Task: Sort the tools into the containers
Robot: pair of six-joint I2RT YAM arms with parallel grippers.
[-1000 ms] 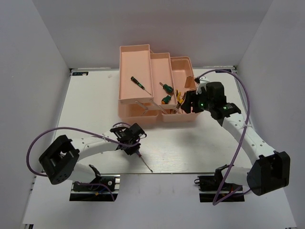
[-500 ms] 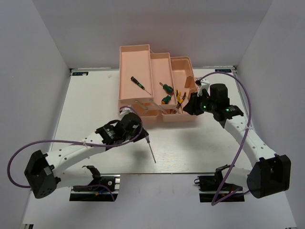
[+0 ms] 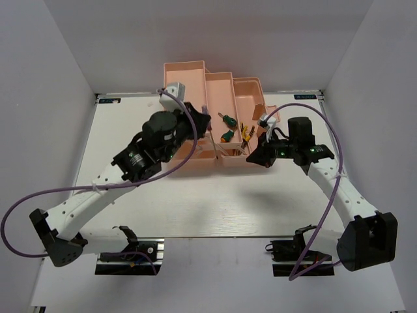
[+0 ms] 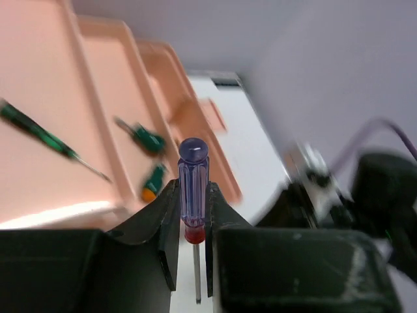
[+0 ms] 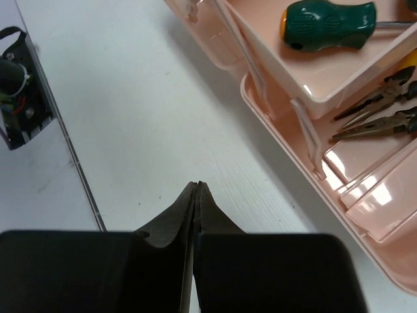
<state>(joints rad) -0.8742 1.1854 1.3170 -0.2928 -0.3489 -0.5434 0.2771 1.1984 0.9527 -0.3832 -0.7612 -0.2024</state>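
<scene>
Well, my left pincer (image 4: 192, 195) is clenched on the thin screwdriver with the clear blue handle and red collar (image 4: 193, 163). Its handle end sticks up above my tips and its bare shaft hangs down below them. Beyond those tips lies the salmon-pink translucent plastic toolbox with its stepped fold-out trays (image 3: 186, 85). Off to the left, in the widest tray, rests the thin black-and-green screwdriver (image 4: 39, 134). Straight ahead, in the next tray, lie the two stubby green-handled screwdrivers (image 3: 227, 119) (image 3: 227, 135).

My right pincer (image 5: 197, 189) is pinched fully together on nothing, pointing down at the white counter (image 5: 130, 117) just beside the box's near wall. Ahead of it and to the right, the two yellow-and-black-handled pliers (image 5: 384, 88) (image 5: 384, 120) lie side by side in the lower compartment.

So five tools are housed by kind, I judge, and the one in my left grip is all that is left. It belongs, I think, beside its thin fellow in the wide tray.

My left arm is stretched far forward from its base, its wrist raised above the box's near-left part. My right arm is bent at the elbow, its forearm angled in toward the box's front right corner.
</scene>
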